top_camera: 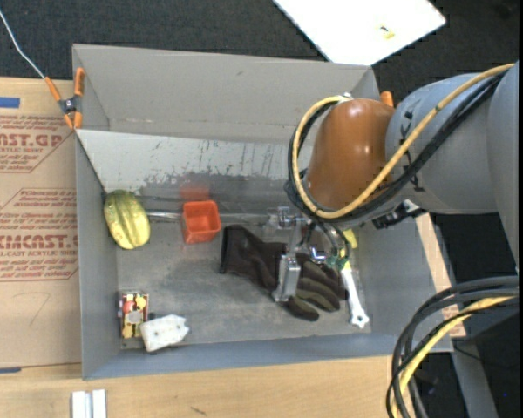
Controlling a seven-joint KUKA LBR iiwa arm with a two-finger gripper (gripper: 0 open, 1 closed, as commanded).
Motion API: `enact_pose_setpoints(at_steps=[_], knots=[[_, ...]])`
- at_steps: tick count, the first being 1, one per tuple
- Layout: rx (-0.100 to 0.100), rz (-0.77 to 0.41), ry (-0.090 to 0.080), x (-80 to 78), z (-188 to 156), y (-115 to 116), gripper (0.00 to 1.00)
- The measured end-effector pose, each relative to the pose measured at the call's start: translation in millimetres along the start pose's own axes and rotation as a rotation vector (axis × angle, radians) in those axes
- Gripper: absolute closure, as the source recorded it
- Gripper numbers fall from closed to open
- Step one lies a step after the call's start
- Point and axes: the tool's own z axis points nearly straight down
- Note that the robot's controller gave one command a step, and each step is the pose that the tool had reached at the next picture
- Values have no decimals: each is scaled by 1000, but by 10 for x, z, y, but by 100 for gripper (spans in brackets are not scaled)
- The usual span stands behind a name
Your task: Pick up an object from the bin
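My gripper (287,286) hangs low in the bin's right half, right over a dark brown glove (251,256) that lies spread on the floor, and looks to touch its right part. A silver wrench (355,300) lies just right of the glove, by the right wall. An orange square cup (200,219) stands to the glove's upper left, near the back wall.
A yellow ribbed gourd-like thing (126,219) lies at the left wall. In the front left corner sit a small box of coloured pieces (132,312) and a white crumpled lump (165,331). The arm's orange dome and cables hang over the bin's right back part.
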Motion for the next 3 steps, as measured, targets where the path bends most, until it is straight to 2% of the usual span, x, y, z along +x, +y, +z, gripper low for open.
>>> enact_pose_setpoints(at_steps=[1,2,3], knots=[[0,0,-8,-18,-47,0,0],[-1,5,1,125,707,-70,0],[-2,57,-13,-90,667,298,100]])
